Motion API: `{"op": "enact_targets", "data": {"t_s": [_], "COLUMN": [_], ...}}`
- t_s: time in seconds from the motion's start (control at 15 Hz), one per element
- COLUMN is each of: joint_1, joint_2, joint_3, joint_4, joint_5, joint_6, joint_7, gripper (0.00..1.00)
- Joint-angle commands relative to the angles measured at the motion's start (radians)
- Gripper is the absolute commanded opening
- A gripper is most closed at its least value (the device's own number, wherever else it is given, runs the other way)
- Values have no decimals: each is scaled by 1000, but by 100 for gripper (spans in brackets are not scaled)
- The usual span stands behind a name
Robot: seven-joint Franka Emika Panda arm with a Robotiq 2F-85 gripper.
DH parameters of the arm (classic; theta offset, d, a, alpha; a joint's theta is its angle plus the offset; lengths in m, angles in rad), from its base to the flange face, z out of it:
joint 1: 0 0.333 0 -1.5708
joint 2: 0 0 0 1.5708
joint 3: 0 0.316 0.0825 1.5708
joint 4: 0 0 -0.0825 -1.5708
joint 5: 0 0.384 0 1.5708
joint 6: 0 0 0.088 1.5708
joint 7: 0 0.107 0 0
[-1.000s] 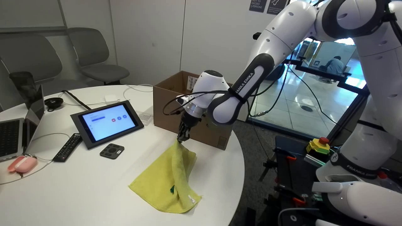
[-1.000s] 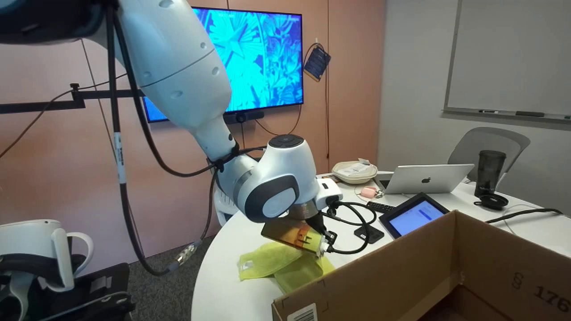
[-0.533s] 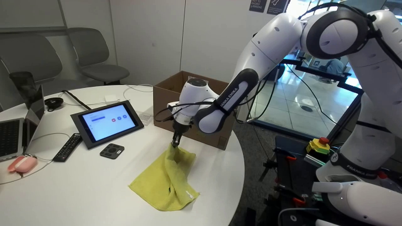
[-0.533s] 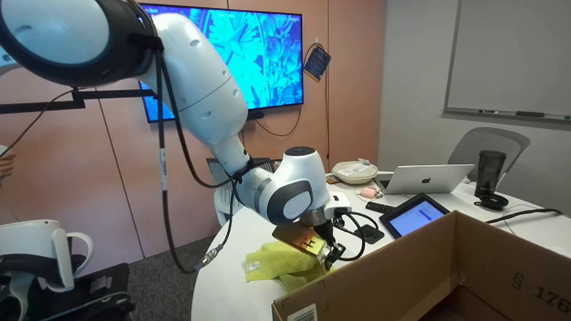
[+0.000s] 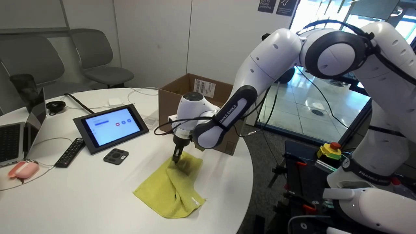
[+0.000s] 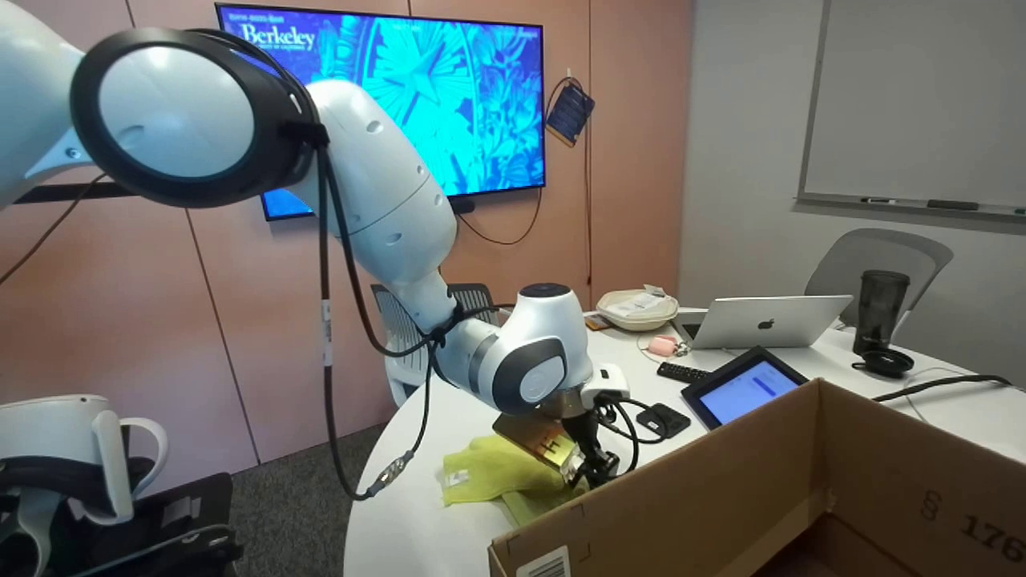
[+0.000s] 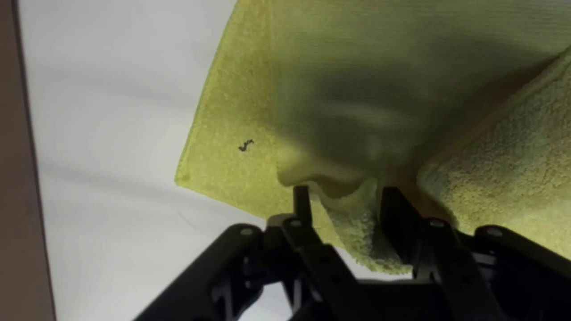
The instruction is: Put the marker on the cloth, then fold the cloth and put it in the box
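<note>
The cloth (image 5: 167, 190) is rough-piled fabric, the box (image 6: 681, 497) matt cardboard, the fingers (image 7: 397, 218), poorly lit, apparently matt.

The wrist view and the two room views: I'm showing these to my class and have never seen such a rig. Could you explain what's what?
The machine is one white, jointed robot arm ending in a black two-fingered gripper. Two cameras outside the robot look at the scene from different places; the wrist view comes from a camera on its wrist.

On the white table lies a yellow cloth, partly folded over; what is probably the marker shows as a dark speck by the fold. Also on the table: an open cardboard box, a tablet, a laptop and a black remote.

Nothing looks held: the gripper's jaws stand apart, with bunched cloth between them.
</note>
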Motion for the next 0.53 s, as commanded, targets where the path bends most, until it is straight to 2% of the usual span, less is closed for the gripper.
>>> {"op": "enact_targets", "data": {"t_s": [0.0,0.2,0.47], "joint_1": [-5,-36,-37], "joint_2": [-58,-155,-263], "joint_3": [-4,14,-5], "joint_4": [-54,-173,-325], "joint_5": [11,20,18], "joint_6": [10,2,25], "joint_7": [31,24,55], "gripper": [78,99,100]}}
